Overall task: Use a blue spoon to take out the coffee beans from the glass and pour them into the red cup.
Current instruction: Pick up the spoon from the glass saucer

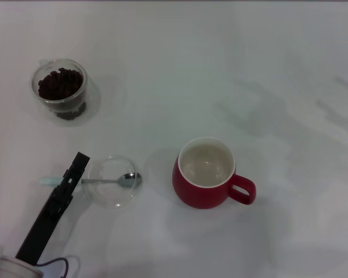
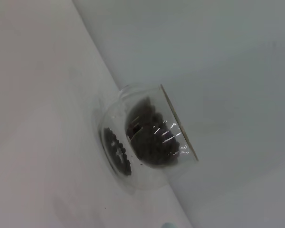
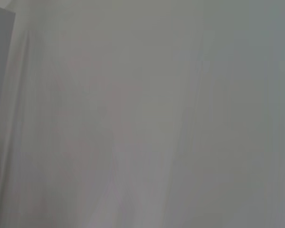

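- My left claw (image 1: 75, 168) reaches in from the near left corner of the table (image 1: 267, 69), its dark tip right over the handle of the spoon (image 1: 113, 180). I cannot tell whether it is wide, narrow or gripping anything.
- The spoon lies across a shallow clear dish (image 1: 112, 181) just beside that tip. Its metal bowl rests inside the dish, and its pale blue handle sticks out over the rim toward the left, passing under my claw.
- To the right of the dish, near but apart from it, stands the red cup (image 1: 209, 174). It is upright, its cream inside looks bare, and its loop handle points right.
- Farther back on the left, well apart from the dish, stands the glass (image 1: 60, 88), upright and holding a heap of coffee beans (image 1: 60, 83). My left wrist camera also shows the glass (image 2: 147, 135) with the beans (image 2: 152, 135) dark inside it.
- My right claw is out of sight in every view; its wrist camera shows only blank pale surface.
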